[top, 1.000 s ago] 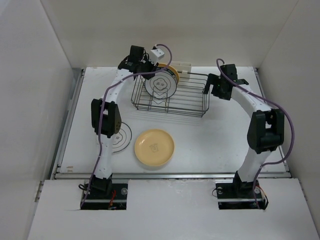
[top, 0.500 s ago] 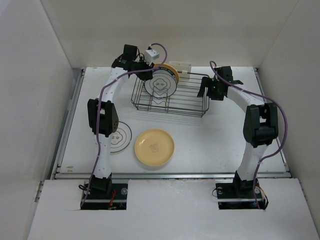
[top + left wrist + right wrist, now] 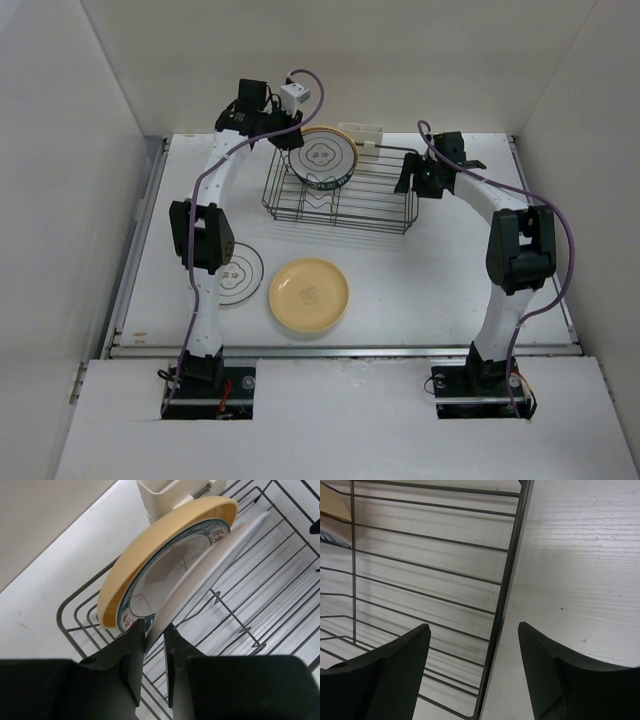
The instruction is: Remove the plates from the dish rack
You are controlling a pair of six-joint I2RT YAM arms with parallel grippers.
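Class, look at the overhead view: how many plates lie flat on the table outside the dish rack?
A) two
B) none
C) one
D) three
A: the cream plate and the white plate with a thin black rim lie flat on the table in front of the dish rack. Another white plate, pinched by the left fingers, the green-rimmed plate and the yellow-orange plate are at the rack.

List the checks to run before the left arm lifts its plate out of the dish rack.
1. Left gripper clamped on white plate rim: ok.
2. Right gripper bracing dish rack: not ok, fingers straddle the end wire, open.
3. Yellow-orange plate apart from the gripped one: cannot tell.
4. Cream plate and black-rimmed plate already flat on table: ok.
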